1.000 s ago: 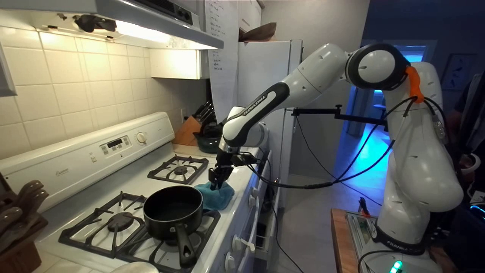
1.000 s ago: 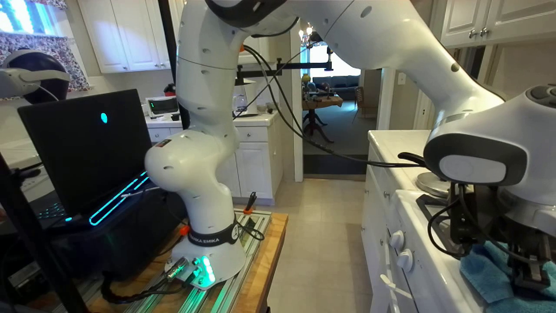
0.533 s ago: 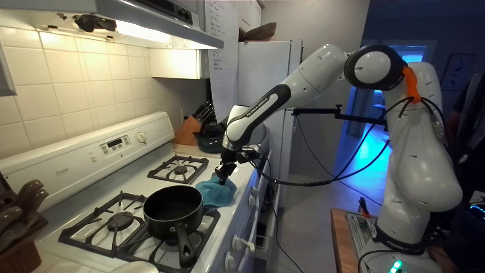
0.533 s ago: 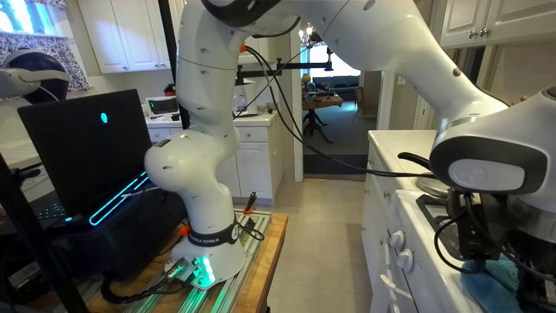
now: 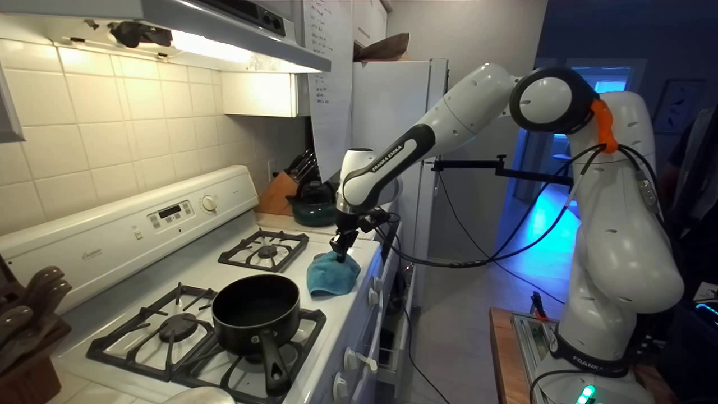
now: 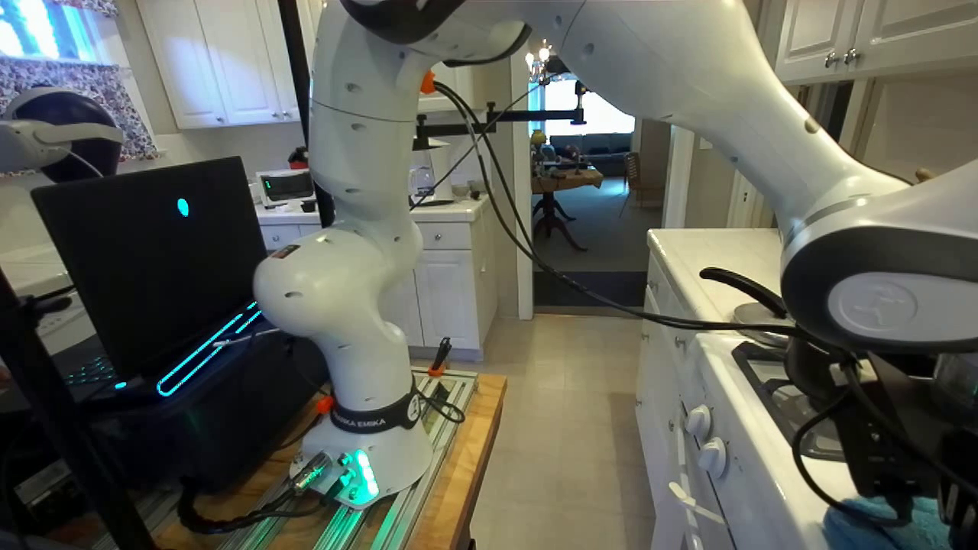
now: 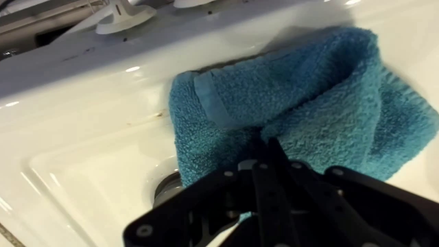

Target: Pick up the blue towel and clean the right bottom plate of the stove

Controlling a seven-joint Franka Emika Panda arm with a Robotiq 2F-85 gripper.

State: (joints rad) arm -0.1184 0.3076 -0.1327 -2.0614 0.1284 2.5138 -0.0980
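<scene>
The blue towel (image 5: 332, 278) is bunched under my gripper (image 5: 341, 257), on or just above the white stove top behind the black pot. In the wrist view, the folded towel (image 7: 308, 103) spreads out beyond the fingertips. There, my gripper (image 7: 265, 144) is shut with a pinch of towel between its fingers. The stove's bare burner (image 7: 168, 188), without a grate, is partly covered by the towel; white stove surface (image 7: 89, 171) shows beside it. In an exterior view only a bit of the towel (image 6: 863, 523) shows at the bottom edge, with the fingertips out of view.
A black pot (image 5: 257, 320) stands on the front grate, its handle toward the stove front. A double grate (image 5: 174, 336) and a rear grate (image 5: 268, 252) lie on the stove. Knobs (image 5: 350, 361) line the front. The range hood (image 5: 235, 39) hangs above.
My gripper has moved away from the pot, toward the fridge side, carrying the towel. The towel has come away from the pot and gathered up below the fingers.
</scene>
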